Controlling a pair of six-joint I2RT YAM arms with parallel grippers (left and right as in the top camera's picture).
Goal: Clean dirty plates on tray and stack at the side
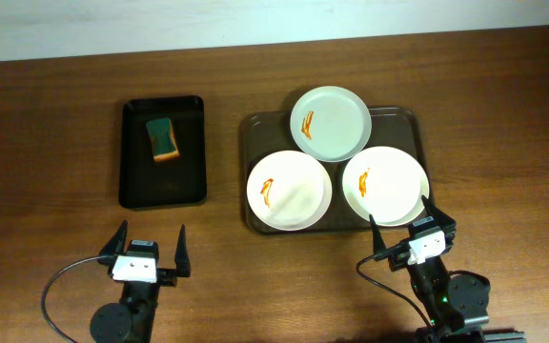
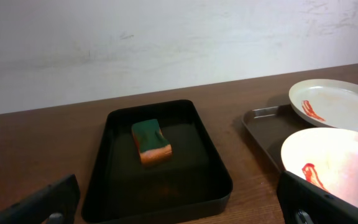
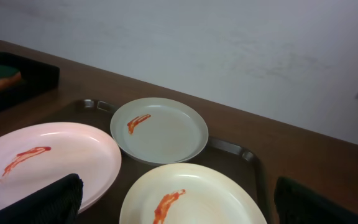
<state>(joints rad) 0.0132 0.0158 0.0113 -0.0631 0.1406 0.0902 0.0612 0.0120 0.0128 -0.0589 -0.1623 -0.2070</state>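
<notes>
Three white plates lie on the dark brown tray: a back plate, a front-left plate and a front-right plate, each with an orange-red smear. My right gripper is open and empty just in front of the front-right plate; the right wrist view also shows the back plate and the front-left plate. My left gripper is open and empty, in front of the black tray.
A smaller black tray left of the brown tray holds a green and orange sponge; it also shows in the left wrist view. A white wall runs along the table's far edge.
</notes>
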